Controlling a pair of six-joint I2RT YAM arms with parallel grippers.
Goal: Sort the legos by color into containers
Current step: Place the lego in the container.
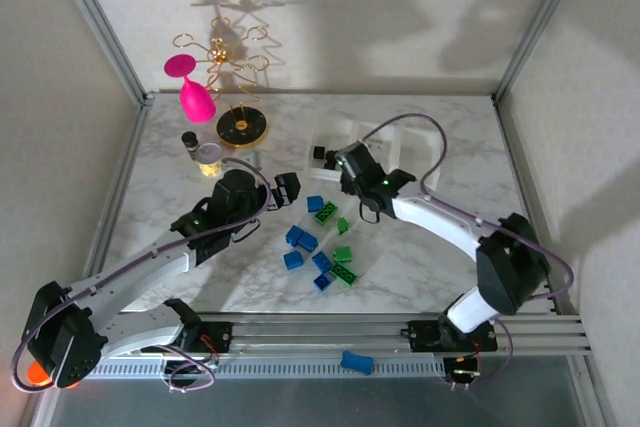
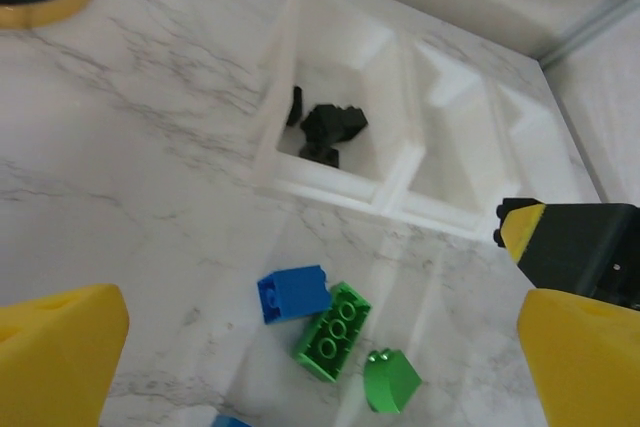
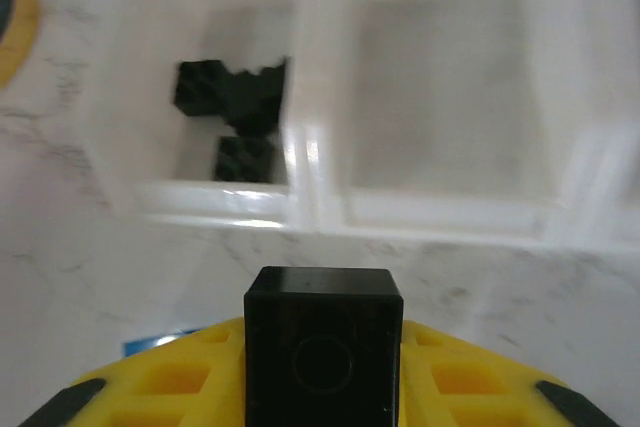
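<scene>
Right gripper (image 1: 347, 164) clamps 1 black lego (image 3: 322, 347), square face toward camera; left gripper (image 1: 286, 187) spread.

Pink goblet (image 1: 197, 100), gold wire stand (image 1: 241, 128), perhaps a jar (image 1: 209, 157).

The tabletop (image 2: 120, 167) looks like smooth, faintly glossy marble. The tray (image 2: 400, 172) is milky translucent plastic. The legos (image 2: 333, 332) are shiny moulded plastic; the black lego (image 3: 322, 342) looks matt. Upper left, the stand (image 1: 241, 127) is shiny gold wire.
</scene>
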